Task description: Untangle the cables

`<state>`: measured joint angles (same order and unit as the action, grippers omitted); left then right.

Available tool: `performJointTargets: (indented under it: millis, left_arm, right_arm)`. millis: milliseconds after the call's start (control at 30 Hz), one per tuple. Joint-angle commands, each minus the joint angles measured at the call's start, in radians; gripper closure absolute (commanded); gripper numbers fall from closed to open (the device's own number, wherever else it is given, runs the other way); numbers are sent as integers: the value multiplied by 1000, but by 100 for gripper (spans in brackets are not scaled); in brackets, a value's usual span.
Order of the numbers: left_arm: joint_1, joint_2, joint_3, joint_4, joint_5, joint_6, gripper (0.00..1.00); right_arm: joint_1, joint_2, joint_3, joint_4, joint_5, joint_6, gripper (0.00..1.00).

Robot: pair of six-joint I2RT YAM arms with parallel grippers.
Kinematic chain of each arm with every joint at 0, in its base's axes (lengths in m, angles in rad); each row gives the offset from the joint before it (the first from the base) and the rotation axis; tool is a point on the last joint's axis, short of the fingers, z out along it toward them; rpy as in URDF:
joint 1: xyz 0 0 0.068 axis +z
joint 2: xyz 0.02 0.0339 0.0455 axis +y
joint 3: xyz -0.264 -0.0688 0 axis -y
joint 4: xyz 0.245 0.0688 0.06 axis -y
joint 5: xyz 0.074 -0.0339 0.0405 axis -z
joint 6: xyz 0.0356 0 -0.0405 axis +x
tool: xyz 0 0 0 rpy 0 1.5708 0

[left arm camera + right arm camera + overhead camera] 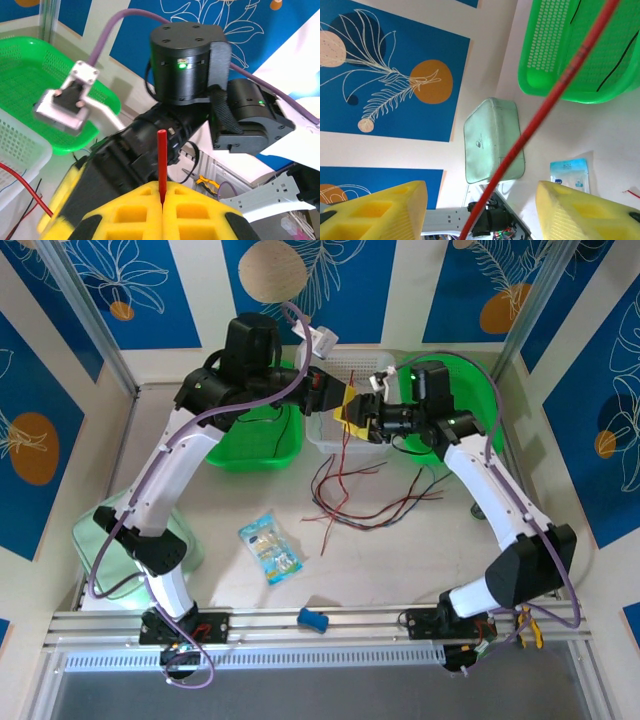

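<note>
The left fingers [145, 210] were pressed together on a red cable [162, 160], whose short end stood upright above the seam between them. The right fingers [380, 210] were held wide apart, and a red strand [545, 110] was seen running slantwise through the gap, touched by neither of them. Whether it was the same cable could not be told.

Seen from above, both pairs of fingers were brought close together over a white basket [345, 370] at the middle of the table's [420, 550] far edge. Below it, the cables [350, 502], red and dark, were spread in loose loops across the middle of the table. A green basket [250, 445] was set just left of the white one and a second green basket [480, 400] just right of it. A snack packet [270, 548] was laid left of centre, toward the near edge. A pale green tub [95, 540] was placed by the left edge, and a small blue object [313, 618] was lodged on the near edge.
</note>
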<state>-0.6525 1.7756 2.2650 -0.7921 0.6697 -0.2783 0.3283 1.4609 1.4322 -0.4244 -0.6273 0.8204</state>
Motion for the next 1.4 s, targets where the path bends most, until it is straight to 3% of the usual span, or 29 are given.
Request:
performJointTargets:
  millis: [0,133,467,667,833,1200,1367]
  left_arm:
    - [8,-31,-2,8,23,22,100]
    - [16,-53,12,-17,-11,37,100]
    - [185,-145,4,31,-30,-43,100]
    - [266,-242,-151,150,-117,-106,100]
    - [329,-332,-302,248,-172,-153,100]
    - [514,-388,-388,221,-184,-210,100]
    - [626,-403,-396,180,-170,-199,100]
  right_arm:
    - [18,38,50,16,-32,10,52]
    - [14,-2,53,17,-4,-2,100]
    - [-9,-267,29,16,294,-39,100]
    - [-55,-353,71,26,461,-99,100]
    - [-132,-381,113,12,515,-114,100]
    - [-283,-415,167,-36,615,-156,100]
    - [-384,-412,199,-62,603,-157,100]
